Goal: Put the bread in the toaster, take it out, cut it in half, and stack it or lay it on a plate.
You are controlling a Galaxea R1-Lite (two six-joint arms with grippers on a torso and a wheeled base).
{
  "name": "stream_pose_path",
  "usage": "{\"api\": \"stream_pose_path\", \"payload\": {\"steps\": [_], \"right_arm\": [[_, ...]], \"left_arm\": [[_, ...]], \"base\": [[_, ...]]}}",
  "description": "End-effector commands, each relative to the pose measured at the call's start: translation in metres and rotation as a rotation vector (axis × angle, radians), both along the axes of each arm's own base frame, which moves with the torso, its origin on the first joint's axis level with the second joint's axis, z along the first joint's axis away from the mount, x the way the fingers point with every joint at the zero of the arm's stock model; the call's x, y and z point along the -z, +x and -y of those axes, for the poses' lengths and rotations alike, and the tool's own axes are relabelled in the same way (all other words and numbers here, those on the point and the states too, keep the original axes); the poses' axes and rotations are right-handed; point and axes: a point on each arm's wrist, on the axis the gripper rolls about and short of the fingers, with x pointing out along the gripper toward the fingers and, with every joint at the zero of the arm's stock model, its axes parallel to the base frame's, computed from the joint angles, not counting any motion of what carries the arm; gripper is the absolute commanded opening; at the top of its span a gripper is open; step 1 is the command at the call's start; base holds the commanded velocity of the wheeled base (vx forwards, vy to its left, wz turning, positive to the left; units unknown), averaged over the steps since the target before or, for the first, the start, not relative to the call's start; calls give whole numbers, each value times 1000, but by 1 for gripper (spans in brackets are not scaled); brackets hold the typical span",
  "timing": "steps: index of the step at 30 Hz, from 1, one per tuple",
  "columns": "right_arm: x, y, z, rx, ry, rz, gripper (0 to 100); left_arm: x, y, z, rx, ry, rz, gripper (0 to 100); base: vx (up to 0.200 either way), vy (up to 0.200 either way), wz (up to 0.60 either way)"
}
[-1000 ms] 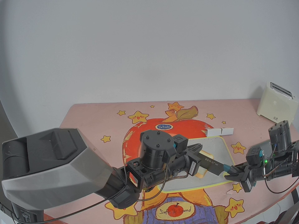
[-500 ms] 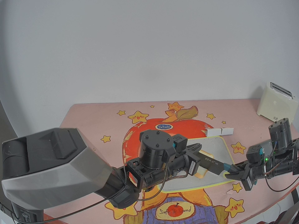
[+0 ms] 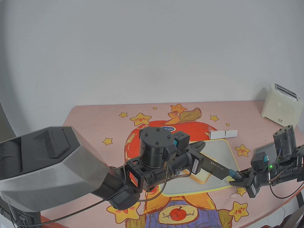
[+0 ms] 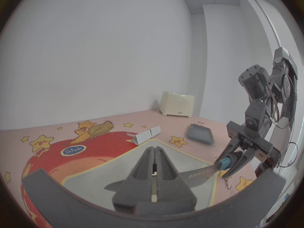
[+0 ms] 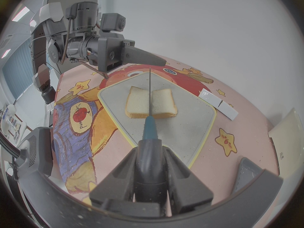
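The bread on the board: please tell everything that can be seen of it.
The bread is one slice of white bread, with pale crumb and a thin tan crust, soft as it looks. It lies flat near the middle of the grey, yellow-rimmed board. The knife stands with its blade edge-down across the slice's middle, so one half shows on each side; whether it is cut through cannot be told. The right gripper holds the knife's teal handle. Nothing else touches the bread.
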Motion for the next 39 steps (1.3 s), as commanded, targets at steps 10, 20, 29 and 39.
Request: {"api": "stream_pose_path", "payload": {"steps": [10, 20, 29, 39], "right_arm": [[-5, 4, -4, 36, 57, -28, 0], [-11, 2, -12, 37, 72, -83, 0], [-13, 3, -13, 35, 78, -65, 0], [-13, 3, -12, 38, 69, -66, 0]], "left_arm": [[-4, 0, 0, 4, -12, 12, 0], [17, -1, 6, 17, 28, -17, 0], [20, -3, 5, 20, 37, -25, 0], [17, -3, 4, 15, 32, -22, 0]], "base": [[0, 0, 0], [0, 0, 0], [0, 0, 0], [0, 0, 0]]}}
